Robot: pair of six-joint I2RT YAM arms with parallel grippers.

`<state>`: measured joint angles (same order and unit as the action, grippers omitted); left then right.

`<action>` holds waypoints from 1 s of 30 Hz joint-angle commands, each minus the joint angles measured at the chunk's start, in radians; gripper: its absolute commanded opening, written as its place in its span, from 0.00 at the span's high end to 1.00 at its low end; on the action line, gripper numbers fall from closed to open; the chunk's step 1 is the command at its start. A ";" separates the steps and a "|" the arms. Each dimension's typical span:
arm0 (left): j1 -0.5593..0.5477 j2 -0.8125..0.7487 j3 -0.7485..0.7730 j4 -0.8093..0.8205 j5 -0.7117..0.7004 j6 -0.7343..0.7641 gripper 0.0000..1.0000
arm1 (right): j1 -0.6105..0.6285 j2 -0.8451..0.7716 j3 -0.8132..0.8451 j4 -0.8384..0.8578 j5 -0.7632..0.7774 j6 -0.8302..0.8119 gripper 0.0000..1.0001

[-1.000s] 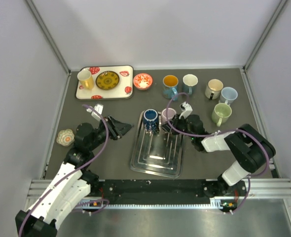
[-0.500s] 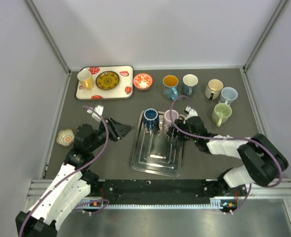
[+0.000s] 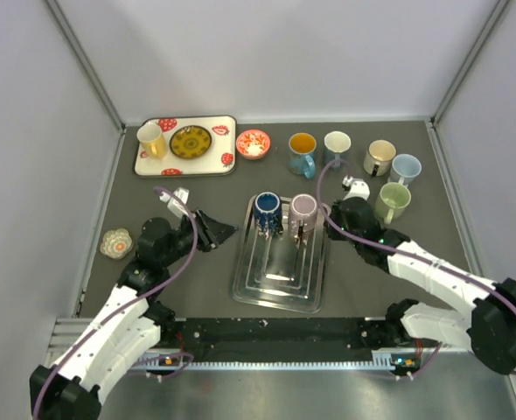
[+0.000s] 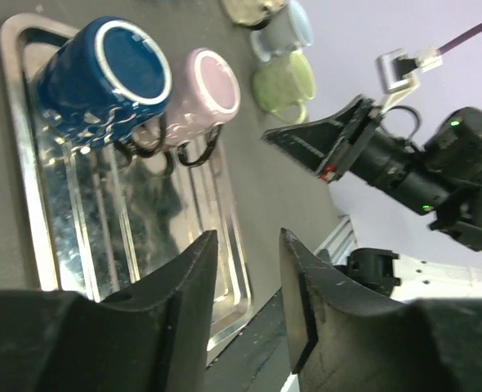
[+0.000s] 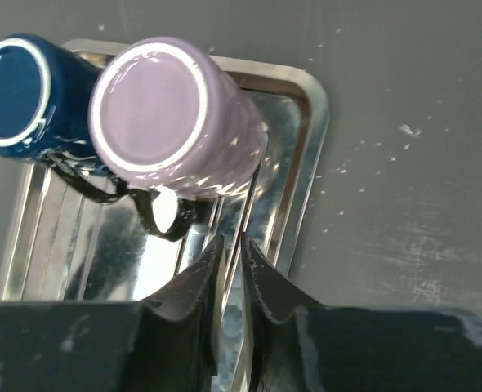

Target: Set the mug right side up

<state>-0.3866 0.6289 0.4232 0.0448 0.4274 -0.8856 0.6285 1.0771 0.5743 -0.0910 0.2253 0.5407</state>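
A lilac mug (image 3: 303,207) and a dark blue mug (image 3: 267,208) stand upside down, side by side, at the far end of a metal tray (image 3: 275,293), with their black handles toward the arms. My right gripper (image 3: 329,211) is shut and empty, just right of the lilac mug and apart from it. In the right wrist view the lilac mug (image 5: 171,114) lies ahead of the gripper (image 5: 233,241), above the tray's rim (image 5: 310,122). My left gripper (image 3: 221,230) is open and empty, left of the tray. The left wrist view shows both mugs (image 4: 204,90) beyond the gripper (image 4: 249,245).
Several upright mugs stand at the back right, the green one (image 3: 392,201) close to my right arm. A patterned tray (image 3: 185,144) with a plate and a yellow mug is at the back left, with a red bowl (image 3: 253,143) beside it. A small flower-shaped object (image 3: 115,243) lies at the left.
My right gripper has drawn back to the right, away from the lilac mug's handle and off the tray. Both mugs stay upside down. The left arm has barely moved.
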 commanded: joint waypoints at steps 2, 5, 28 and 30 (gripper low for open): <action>0.005 0.093 0.012 -0.095 -0.143 0.068 0.62 | 0.007 0.096 0.119 -0.157 0.154 -0.002 0.94; 0.005 0.184 0.045 -0.207 -0.262 0.109 0.66 | 0.005 0.132 0.145 -0.226 0.199 0.019 0.92; 0.005 0.472 -0.021 -0.117 -0.322 0.094 0.70 | -0.036 0.431 0.085 -0.037 0.135 0.031 0.70; 0.006 0.492 -0.027 -0.105 -0.314 0.088 0.70 | -0.041 0.441 0.093 -0.018 0.125 0.028 0.70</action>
<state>-0.3859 1.0889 0.4145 -0.1181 0.1112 -0.8066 0.6037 1.4574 0.6571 -0.1783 0.4004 0.5663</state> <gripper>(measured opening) 0.298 0.299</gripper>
